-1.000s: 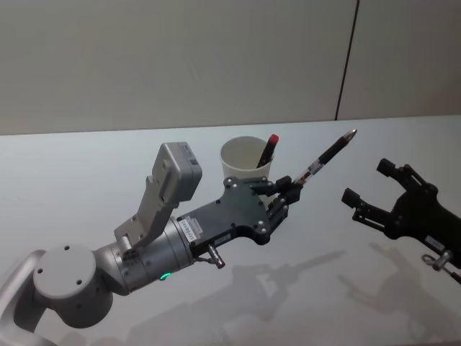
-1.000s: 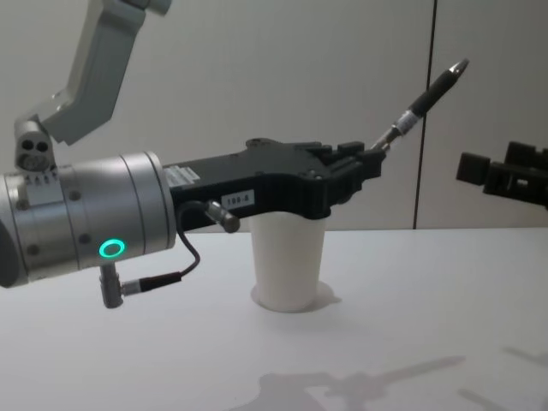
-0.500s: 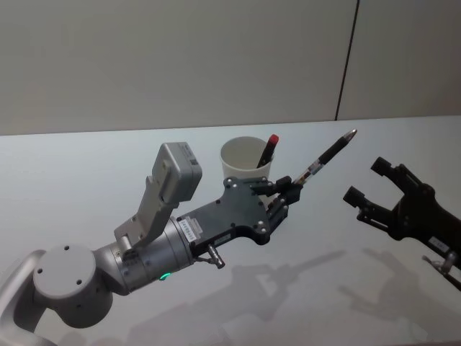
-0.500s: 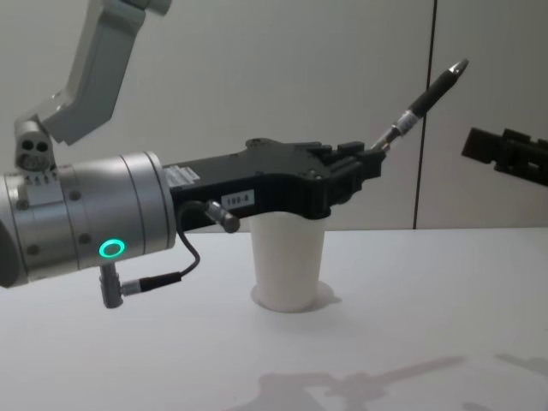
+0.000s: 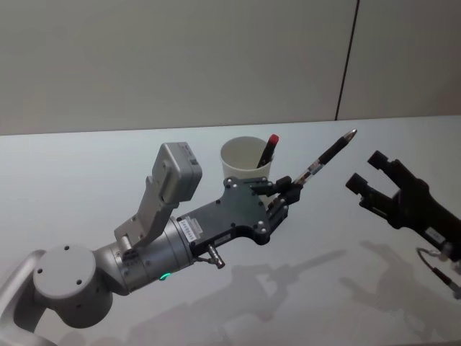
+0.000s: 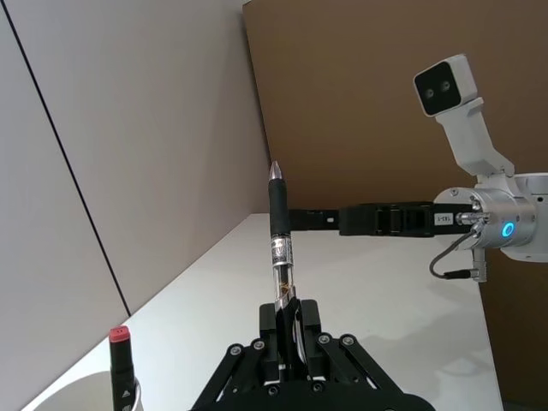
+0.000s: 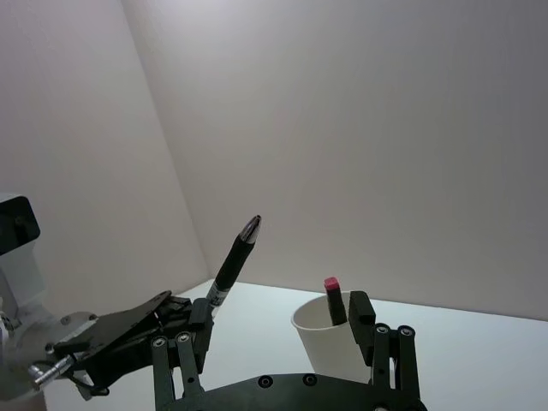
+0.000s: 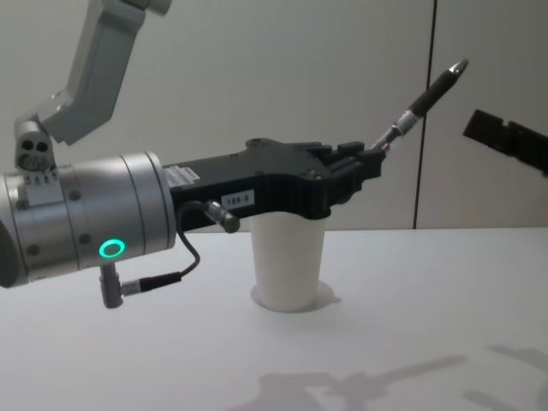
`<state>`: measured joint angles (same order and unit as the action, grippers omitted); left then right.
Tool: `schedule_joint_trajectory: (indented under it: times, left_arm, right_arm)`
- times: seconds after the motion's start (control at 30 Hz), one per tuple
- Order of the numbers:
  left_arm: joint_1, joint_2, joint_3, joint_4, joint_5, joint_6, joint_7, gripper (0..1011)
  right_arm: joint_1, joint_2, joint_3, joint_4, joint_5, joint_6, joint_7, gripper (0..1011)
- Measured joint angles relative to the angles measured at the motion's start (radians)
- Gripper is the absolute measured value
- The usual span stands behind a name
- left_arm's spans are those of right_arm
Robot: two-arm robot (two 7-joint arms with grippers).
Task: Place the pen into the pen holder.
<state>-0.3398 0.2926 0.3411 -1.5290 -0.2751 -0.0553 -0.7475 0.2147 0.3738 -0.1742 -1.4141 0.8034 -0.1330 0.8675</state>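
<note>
Gripping the pen (image 5: 324, 155) by its clear lower barrel with the left gripper (image 5: 288, 189), fingers pinched tight around it. Slanting up from that grasp toward the upper right of the head view, black grip section and silver tip uppermost. In the chest view, same pen (image 8: 424, 101) rising from the left gripper (image 8: 364, 163) at centre frame to the upper right, clear of the table. In the left wrist view, seen as an upright pen (image 6: 281, 248) standing out of the closed fingertips (image 6: 300, 315).

Not inside the pen holder (image 5: 248, 171): off to the right of that white paper cup in the head view, with the gripper's black palm overlapping the cup's lower front. In the chest view, above and to the right of the pen holder (image 8: 289, 265), which stands on the table (image 8: 428, 300) below centre. Already inside the cup, leaning on its right rim, a red-capped marker (image 5: 269, 149).

At the right edge of the head view, the right gripper (image 5: 366, 170), fingers spread wide and holding nothing, below and right of the pen tip and apart from it. At the right edge of the chest view too, near tip height.
</note>
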Motion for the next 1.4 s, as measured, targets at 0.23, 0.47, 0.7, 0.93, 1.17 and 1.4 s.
schedule_joint_trajectory:
  times: [0.23, 0.47, 0.7, 0.93, 1.17, 1.4]
  left_arm:
    - [0.0, 0.0, 0.0, 0.0, 0.0, 0.0, 0.0, 175]
    - [0.0, 0.0, 0.0, 0.0, 0.0, 0.0, 0.0, 175]
    - [0.0, 0.0, 0.0, 0.0, 0.0, 0.0, 0.0, 175]
    - [0.0, 0.0, 0.0, 0.0, 0.0, 0.0, 0.0, 175]
    - [0.0, 0.0, 0.0, 0.0, 0.0, 0.0, 0.0, 175]
    - [0.0, 0.0, 0.0, 0.0, 0.0, 0.0, 0.0, 175]
  right_arm:
    - [0.032, -0.023, -0.016, 0.047, 0.033, 0.018, 0.023, 1001]
    - [0.063, -0.046, -0.037, 0.087, 0.044, 0.04, 0.046, 1001]
    - [0.089, -0.067, -0.057, 0.118, 0.044, 0.054, 0.067, 1001]
    - [0.111, -0.085, -0.072, 0.143, 0.054, 0.062, 0.086, 1001]
    - [0.128, -0.098, -0.083, 0.165, 0.075, 0.06, 0.109, 1001]
    - [0.138, -0.107, -0.088, 0.18, 0.102, 0.045, 0.14, 1001]
